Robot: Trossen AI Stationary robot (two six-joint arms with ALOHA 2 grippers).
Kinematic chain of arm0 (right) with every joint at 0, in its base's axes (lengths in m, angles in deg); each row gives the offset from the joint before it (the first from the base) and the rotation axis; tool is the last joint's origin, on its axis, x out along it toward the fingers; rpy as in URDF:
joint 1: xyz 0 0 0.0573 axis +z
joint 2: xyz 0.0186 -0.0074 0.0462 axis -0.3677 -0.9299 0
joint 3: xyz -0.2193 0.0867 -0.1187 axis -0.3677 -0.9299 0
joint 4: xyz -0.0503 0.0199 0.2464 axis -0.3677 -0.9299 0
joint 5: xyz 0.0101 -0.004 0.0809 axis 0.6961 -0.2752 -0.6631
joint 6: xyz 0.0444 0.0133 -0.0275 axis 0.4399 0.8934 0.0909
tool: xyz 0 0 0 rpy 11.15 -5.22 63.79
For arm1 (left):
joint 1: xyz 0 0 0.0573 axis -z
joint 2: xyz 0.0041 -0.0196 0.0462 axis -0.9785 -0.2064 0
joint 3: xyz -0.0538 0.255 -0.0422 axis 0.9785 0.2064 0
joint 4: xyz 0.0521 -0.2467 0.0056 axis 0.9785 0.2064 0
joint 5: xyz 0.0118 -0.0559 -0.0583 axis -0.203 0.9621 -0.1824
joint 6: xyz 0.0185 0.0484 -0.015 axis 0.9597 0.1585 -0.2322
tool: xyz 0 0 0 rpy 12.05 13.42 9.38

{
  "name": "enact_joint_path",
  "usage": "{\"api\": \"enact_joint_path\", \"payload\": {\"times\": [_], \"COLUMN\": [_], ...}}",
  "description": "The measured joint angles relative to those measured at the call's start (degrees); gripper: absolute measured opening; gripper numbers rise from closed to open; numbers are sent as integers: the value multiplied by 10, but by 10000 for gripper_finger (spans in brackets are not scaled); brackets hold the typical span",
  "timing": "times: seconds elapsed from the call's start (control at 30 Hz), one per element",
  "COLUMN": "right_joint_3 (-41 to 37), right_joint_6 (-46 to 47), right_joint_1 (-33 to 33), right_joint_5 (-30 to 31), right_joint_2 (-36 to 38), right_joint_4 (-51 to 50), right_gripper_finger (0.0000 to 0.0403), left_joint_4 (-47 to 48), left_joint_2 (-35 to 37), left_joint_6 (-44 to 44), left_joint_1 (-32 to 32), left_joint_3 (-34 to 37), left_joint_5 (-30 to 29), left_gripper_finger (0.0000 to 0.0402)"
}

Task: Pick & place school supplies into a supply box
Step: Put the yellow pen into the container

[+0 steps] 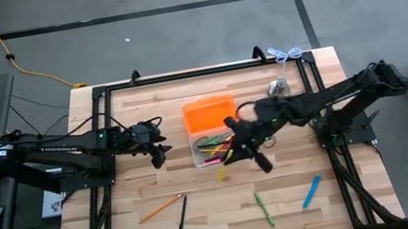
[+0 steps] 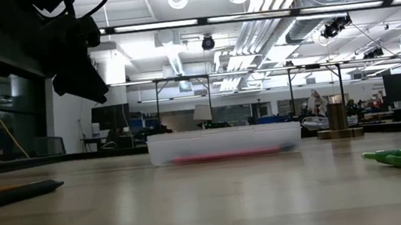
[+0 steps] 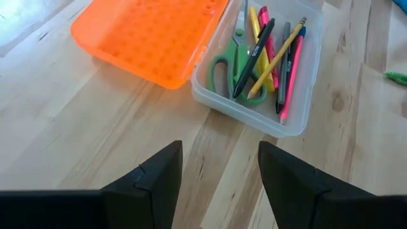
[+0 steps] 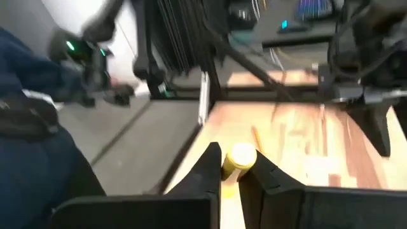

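Note:
The supply box (image 1: pixel 208 149) is clear and stands mid-table, its orange lid (image 1: pixel 209 114) lying open toward the far edge. Inside it lie green-handled scissors (image 3: pixel 226 70) and several pens and pencils (image 3: pixel 270 54). My right gripper (image 1: pixel 232 156) is over the box's near right corner, shut on a yellow marker (image 4: pixel 240 157). My left gripper (image 1: pixel 158 151) is open to the left of the box, with bare table between its fingers (image 3: pixel 219 168). An orange pencil (image 1: pixel 162 209), a black pen (image 1: pixel 181 216), a green pen (image 1: pixel 263 207) and a blue marker (image 1: pixel 311 191) lie flat near the front. My right gripper pinches the yellow marker between its two fingers. In the right wrist view the marker's round end (image 4: pixel 241 155) shows just above the fingertips (image 4: pixel 210 166). In the high view a yellow part (image 1: pixel 221 175) sticks out past the gripper toward the near edge, clear of the table.
A silver bell (image 1: pixel 277 87) stands at the far right, beside the right arm. A black frame (image 1: pixel 110 131) borders the table's sides and far edge. Bare wood lies between the box and the loose pens at the front.

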Motion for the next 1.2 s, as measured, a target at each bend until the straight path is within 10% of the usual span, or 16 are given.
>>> {"api": "enact_joint_path", "payload": {"times": [1.2], "right_joint_3": [129], "right_joint_6": [-125], "right_joint_1": [-90], "right_joint_5": [81], "right_joint_2": [-127], "right_joint_4": [-248], "right_gripper_finger": [8], "left_joint_4": [-51], "left_joint_2": [0], "left_joint_6": [-3], "left_joint_1": [0], "left_joint_3": [44], "left_joint_5": [-4], "left_gripper_finger": [232]}}
